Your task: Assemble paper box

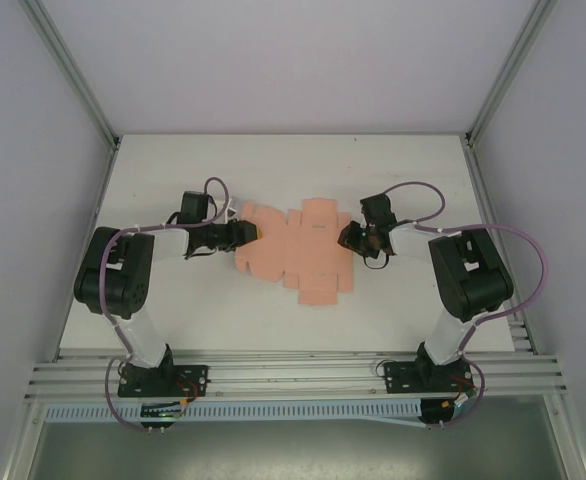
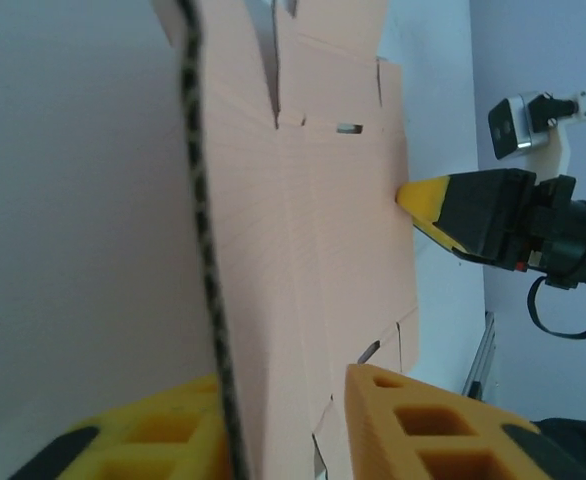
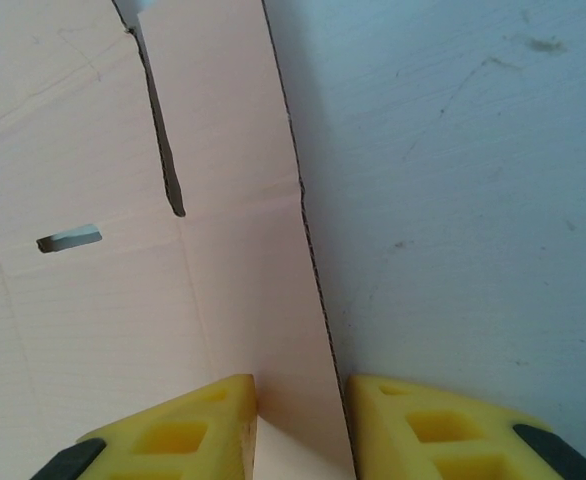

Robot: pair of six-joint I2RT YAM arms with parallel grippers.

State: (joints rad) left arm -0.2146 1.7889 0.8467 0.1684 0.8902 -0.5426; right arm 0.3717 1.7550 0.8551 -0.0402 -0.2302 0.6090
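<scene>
Jaws of the left gripper point(image 1: 252, 233) stood spread, with the left edge of the box point(image 1: 293, 255) between the fingers. Right gripper point(image 1: 349, 238) jaws were likewise apart, straddling the right edge; whether its pads touched the card could not be told. The box was a flat, unfolded pink sheet lying mid-table between both grippers. The table point(image 1: 173, 310) was white and faintly scuffed. Pale walls point(image 1: 273, 60) enclosed three sides, with aluminium posts point(image 1: 73, 75) at the rear corners and rails point(image 1: 293, 375) along the near edge.
</scene>
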